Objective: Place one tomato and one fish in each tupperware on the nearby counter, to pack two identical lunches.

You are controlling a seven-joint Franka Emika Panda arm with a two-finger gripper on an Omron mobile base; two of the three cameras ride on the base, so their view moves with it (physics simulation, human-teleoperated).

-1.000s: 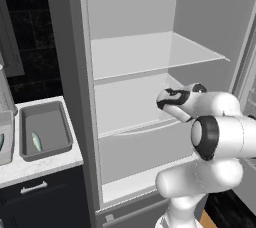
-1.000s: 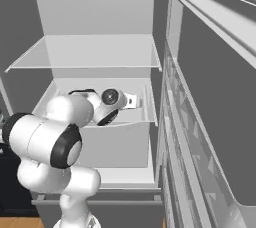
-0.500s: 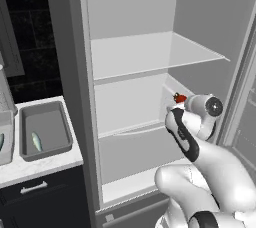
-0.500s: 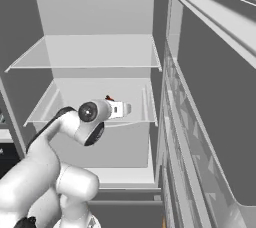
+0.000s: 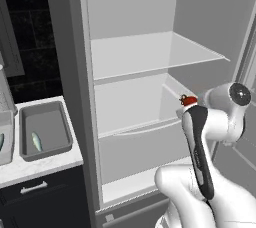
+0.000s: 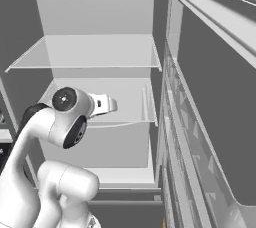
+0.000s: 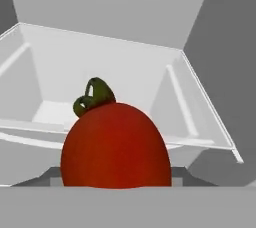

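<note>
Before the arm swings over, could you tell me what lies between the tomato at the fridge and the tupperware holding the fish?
In the left base view, the fridge's left wall stands between the tomato and that tupperware; the counter strip beside the wall is bare.

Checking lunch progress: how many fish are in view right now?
2. One fish lies in the grey tupperware on the counter left of the fridge. Another is partly visible in the second tupperware, cut off at the left edge.
</note>
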